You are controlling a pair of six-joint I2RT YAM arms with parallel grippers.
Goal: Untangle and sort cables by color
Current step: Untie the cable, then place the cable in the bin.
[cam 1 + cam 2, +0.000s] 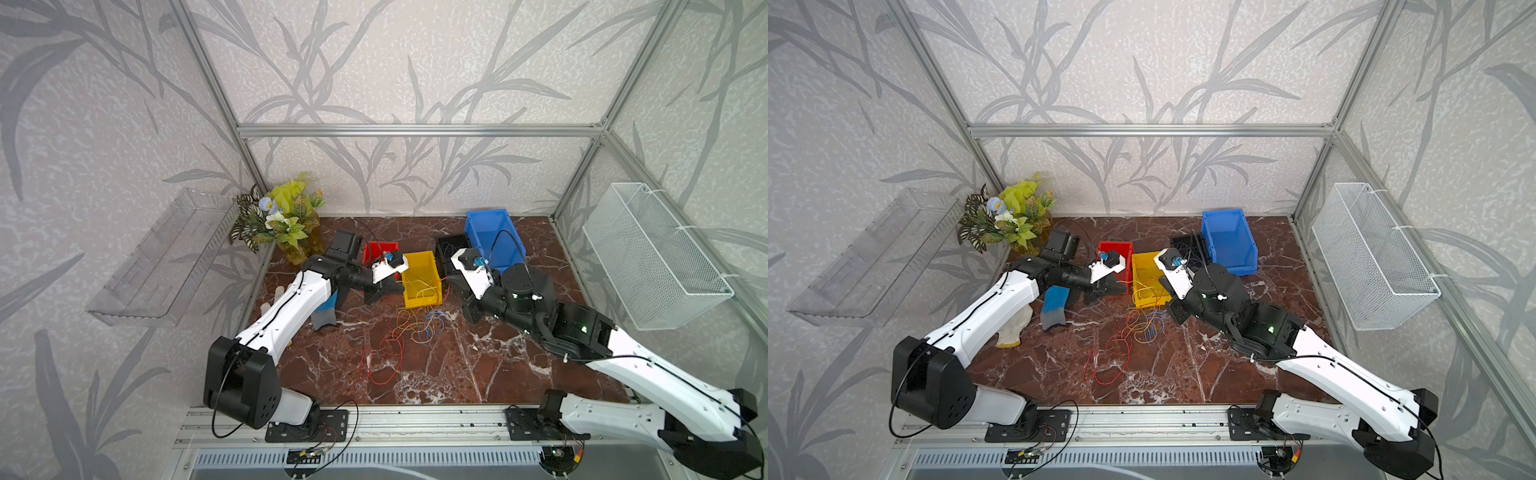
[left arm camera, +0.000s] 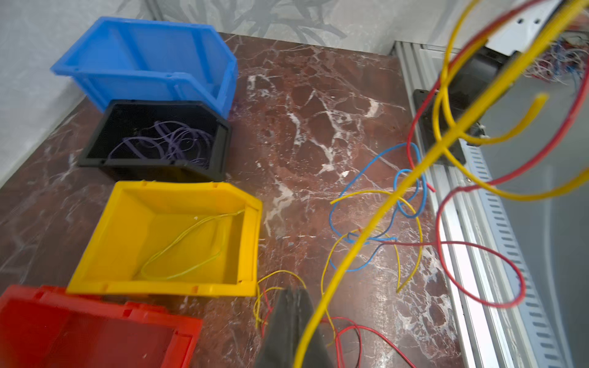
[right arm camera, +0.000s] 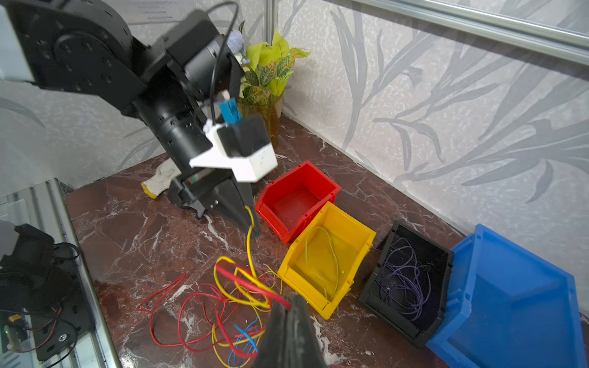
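Observation:
A loose tangle of red, yellow and blue cables point(image 1: 415, 328) point(image 1: 1142, 328) lies on the marble in front of the yellow bin point(image 1: 432, 297). My left gripper point(image 2: 293, 291) point(image 3: 255, 227) is shut on a yellow cable point(image 2: 366, 229) that runs from its tip across to slack loops at my right gripper. My right gripper point(image 3: 291, 298) hovers over the pile, shut on a red cable point(image 3: 251, 283) lifted with yellow loops around it. One yellow cable point(image 2: 191, 251) lies inside the yellow bin. Purple cables point(image 2: 172, 143) fill the black bin point(image 2: 153, 167).
A red bin point(image 1: 376, 249) sits left of the yellow one and a blue bin point(image 1: 494, 237) stands at the back right. A vase of plants point(image 1: 286, 220) stands in the back left corner; a glove point(image 1: 1013, 328) and a blue-grey cloth point(image 1: 326, 313) lie under the left arm. A wire basket point(image 1: 656, 257) hangs on the right wall.

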